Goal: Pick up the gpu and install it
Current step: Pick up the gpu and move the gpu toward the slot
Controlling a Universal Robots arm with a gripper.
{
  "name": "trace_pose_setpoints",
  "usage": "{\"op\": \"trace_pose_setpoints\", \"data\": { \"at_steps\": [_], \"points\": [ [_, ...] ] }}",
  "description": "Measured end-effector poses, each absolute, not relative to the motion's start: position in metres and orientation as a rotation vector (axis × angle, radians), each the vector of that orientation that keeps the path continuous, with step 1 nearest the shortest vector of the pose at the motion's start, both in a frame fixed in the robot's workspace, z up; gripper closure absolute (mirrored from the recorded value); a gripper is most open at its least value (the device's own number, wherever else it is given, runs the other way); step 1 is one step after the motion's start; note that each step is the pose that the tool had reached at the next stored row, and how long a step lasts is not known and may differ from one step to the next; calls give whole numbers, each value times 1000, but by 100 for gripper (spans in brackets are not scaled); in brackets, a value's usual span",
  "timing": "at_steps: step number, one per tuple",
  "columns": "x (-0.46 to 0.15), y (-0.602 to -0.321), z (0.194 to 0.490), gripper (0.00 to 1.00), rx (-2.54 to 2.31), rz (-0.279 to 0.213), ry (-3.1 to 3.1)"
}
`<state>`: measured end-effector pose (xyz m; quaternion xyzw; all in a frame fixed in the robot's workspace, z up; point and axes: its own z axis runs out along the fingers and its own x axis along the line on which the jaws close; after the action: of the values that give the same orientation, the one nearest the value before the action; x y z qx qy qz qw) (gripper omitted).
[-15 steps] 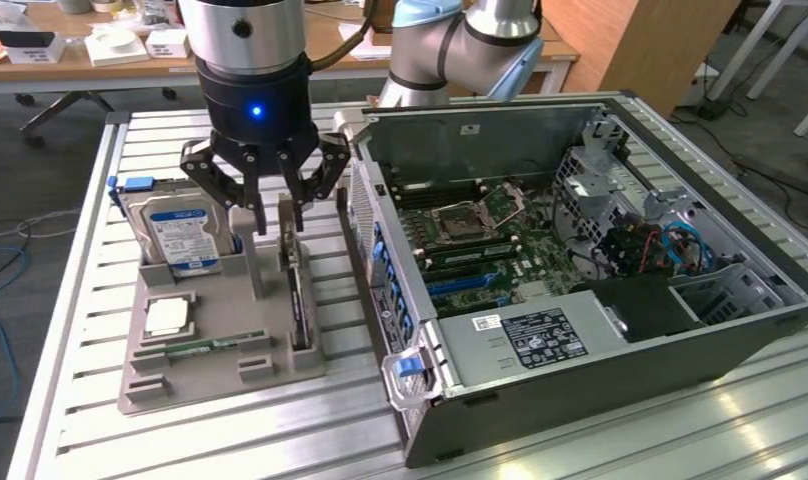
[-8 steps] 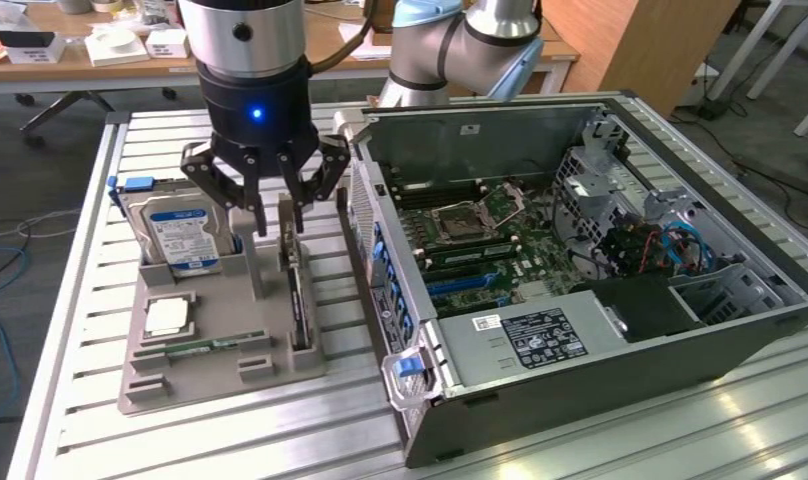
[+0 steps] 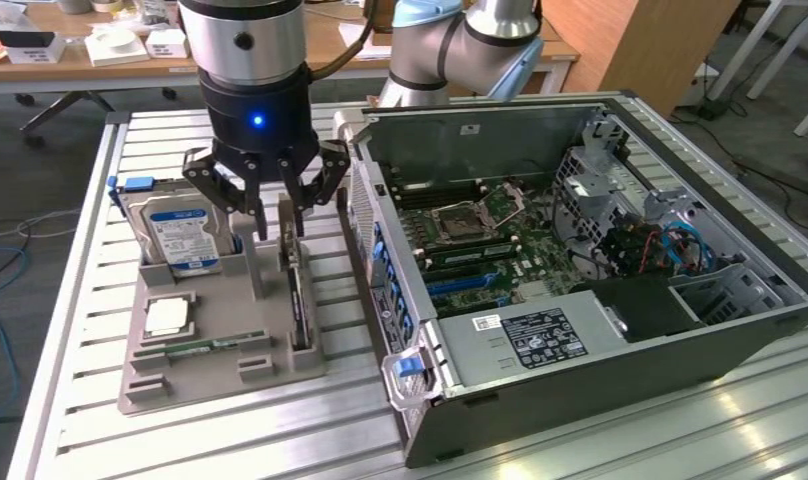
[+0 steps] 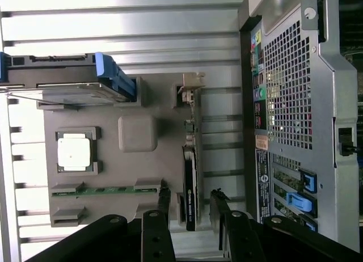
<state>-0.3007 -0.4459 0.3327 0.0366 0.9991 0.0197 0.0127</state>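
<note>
- Currently, gpu (image 3: pixel 295 285) (image 4: pixel 190 185): thin dark card standing on its long edge in a slot of the grey holder (image 3: pixel 217 385) (image 4: pixel 136 131). It runs along the holder's side toward the exterior view's right, with its silver bracket at the far end. It is seated in the slot, not lifted.
- Pincer (image 3: pixel 273 215) (image 4: pixel 190 197): released, fingers partly open. It hangs over the gpu with one finger to each side of the card's line, apart from the card.
- Grey holder: moulded tray lying flat on the worktop (image 3: pixel 244 445) (image 4: pixel 113 29), just beside the computer case (image 3: pixel 578 250) (image 4: pixel 300 103), at that case's side toward the exterior view's left.
- Hard drive (image 3: pixel 177 230) (image 4: pixel 62 83): silver with a blue-white label and blue side rail, upright in the holder's far slot, toward the exterior view's left of the gpu.
- Processor chip (image 3: pixel 168 315) (image 4: pixel 74 151): square, pale, flat in a pocket nearer than the hard drive.
- Memory stick (image 3: pixel 197 347) (image 4: pixel 108 189): narrow, green, lying in a groove just near of the chip.
- Computer case: dark tower on its side, panel off, motherboard exposed.
- Worktop: slatted aluminium.
</note>
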Motion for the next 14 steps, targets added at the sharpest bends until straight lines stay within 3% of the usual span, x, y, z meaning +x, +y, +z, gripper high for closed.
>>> {"op": "trace_pose_setpoints", "data": {
  "at_steps": [14],
  "points": [
    [-301,-446,324,59,114,62,3113]
  ]
}}
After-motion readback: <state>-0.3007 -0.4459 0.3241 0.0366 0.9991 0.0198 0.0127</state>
